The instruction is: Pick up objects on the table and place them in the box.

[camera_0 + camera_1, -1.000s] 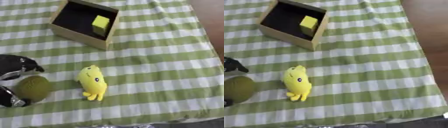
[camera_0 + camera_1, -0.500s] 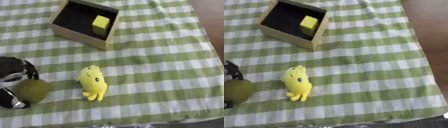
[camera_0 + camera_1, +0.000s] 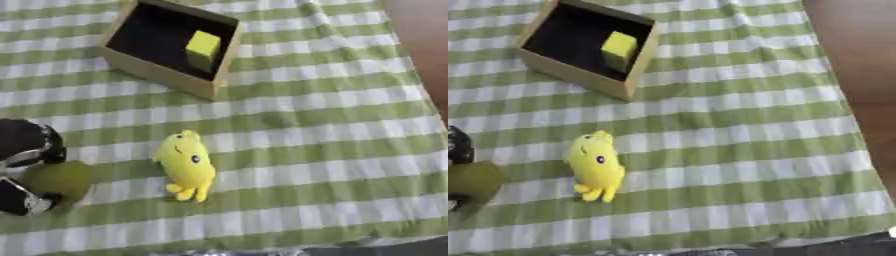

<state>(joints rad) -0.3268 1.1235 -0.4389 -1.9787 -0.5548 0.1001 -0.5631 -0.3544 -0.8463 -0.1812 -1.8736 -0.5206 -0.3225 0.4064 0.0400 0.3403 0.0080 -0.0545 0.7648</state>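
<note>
Olive-green ball (image 3: 58, 180): round, dull, slightly fuzzy-looking, sitting at the near left of the green-and-white checked cloth (image 3: 332, 130). My left hand (image 3: 31, 150) is curled round it, one black finger arching over its far side and another part of the hand hooking under its near side (image 3: 22, 200); the ball is pinched between them. Whether it is off the cloth I cannot tell.

Just right of the ball, apart from it, lies a yellow plush toy (image 3: 186, 165): long body, dark eye, small feet pointing near. It is untouched.

The box (image 3: 166, 80) stands at the far left, tan walls, dark inside, with a yellow block (image 3: 202, 46) already in it, toward its right wall.

The left eye view shows the hand wrapping the ball on both sides. The right eye view cuts most of it off, leaving the ball at the frame edge, but shows more brown floor (image 3: 859, 60) right of the cloth.
</note>
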